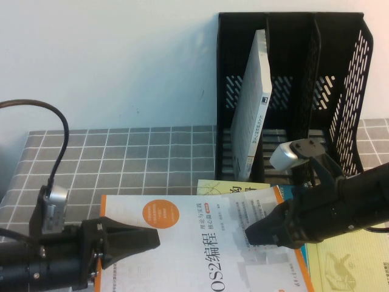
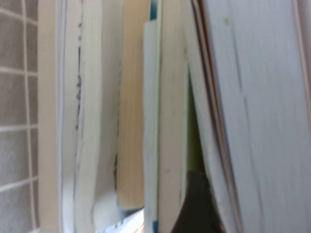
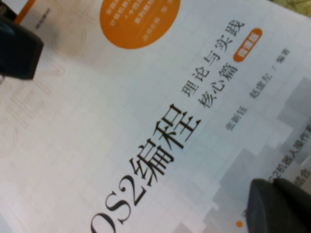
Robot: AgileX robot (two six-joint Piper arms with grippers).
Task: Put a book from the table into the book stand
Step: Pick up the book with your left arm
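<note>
Clearly risky: left pincer [image 1: 152, 237] closed at white book [image 1: 206, 243] edge, right pincer [image 1: 252, 234] seemingly open over cover; could slip, toppling stack.

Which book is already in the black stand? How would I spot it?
Find the black book stand behind the left claw and right claw. In its left slot leans one grey book, tilted, unlike the white book lying flat.

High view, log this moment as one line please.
left gripper: at white orange-circled book left edge | right gripper: over its cover | black mesh book stand: one grey-white book leaning inside
</note>
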